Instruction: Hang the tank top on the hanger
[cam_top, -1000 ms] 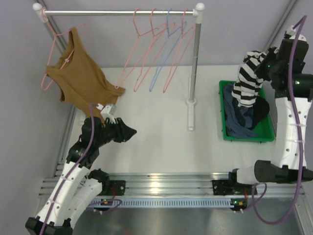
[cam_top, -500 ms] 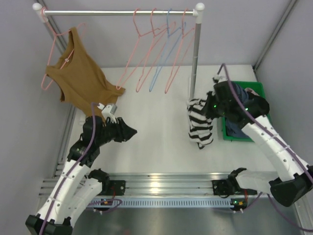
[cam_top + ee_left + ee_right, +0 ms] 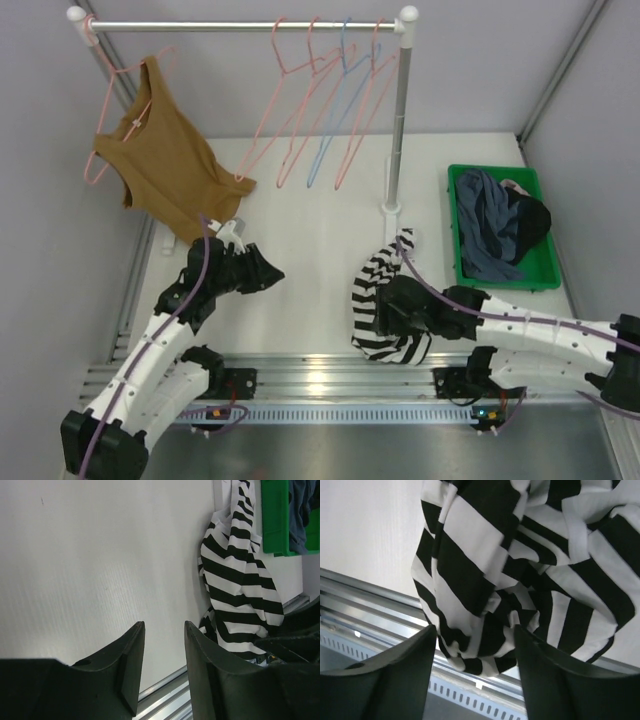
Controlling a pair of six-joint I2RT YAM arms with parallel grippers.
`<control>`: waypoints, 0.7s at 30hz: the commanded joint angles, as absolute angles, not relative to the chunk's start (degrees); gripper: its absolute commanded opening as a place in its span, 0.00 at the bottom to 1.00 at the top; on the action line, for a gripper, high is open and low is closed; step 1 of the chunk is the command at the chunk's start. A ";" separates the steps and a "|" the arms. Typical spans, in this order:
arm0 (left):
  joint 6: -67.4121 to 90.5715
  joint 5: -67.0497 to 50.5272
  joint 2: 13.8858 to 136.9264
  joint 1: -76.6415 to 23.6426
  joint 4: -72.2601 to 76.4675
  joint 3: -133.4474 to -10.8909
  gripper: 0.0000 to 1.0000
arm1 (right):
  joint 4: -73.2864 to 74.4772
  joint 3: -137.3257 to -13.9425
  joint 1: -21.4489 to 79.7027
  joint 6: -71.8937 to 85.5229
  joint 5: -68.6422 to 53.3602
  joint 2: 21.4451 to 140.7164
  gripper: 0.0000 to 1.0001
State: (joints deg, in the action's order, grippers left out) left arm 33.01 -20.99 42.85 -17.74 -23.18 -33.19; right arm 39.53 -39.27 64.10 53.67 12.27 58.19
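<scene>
Stripes on the desk (image 3: 300, 230): the black-and-white horizontally striped sleeveless tank top (image 3: 372, 300) lies crumpled close to the near edge, just in front of the foot of the clothes rack's grey right post (image 3: 398, 130). One strap trails up toward that foot.

The right gripper (image 3: 392, 312) is low over the heap. From its wrist camera the jaws stand apart, striped cloth bunched in the gap beyond the tips, nothing pinched.

The left gripper (image 3: 268, 272) hovers over bare desk, well apart from the garment. Its jaws are slightly parted and hold nothing.

Up on the metal rail (image 3: 240, 25), 3 thin pink wire hangers (image 3: 266, 143) hang bare beside 1 light blue wire hanger (image 3: 326, 130). Further left, the plain brown tank top (image 3: 165, 165) hangs on another pink hanger.

At the right, the green plastic tray (image 3: 452, 220) holds dark blue-grey and black garments (image 3: 490, 225). The left wrist view catches the tray's corner just beyond the stripes.
</scene>
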 commanded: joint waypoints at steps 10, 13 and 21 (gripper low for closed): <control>37.18 -23.38 47.28 -18.11 -12.48 -29.27 0.42 | 35.70 -46.32 36.24 45.81 11.20 55.80 0.64; 36.65 -24.17 48.25 -18.19 -12.39 -29.44 0.42 | 32.35 -50.09 29.02 41.76 9.59 63.61 0.60; 35.25 -24.43 48.16 -18.28 -13.62 -29.71 0.42 | 23.12 -54.22 21.71 40.17 6.94 79.97 0.54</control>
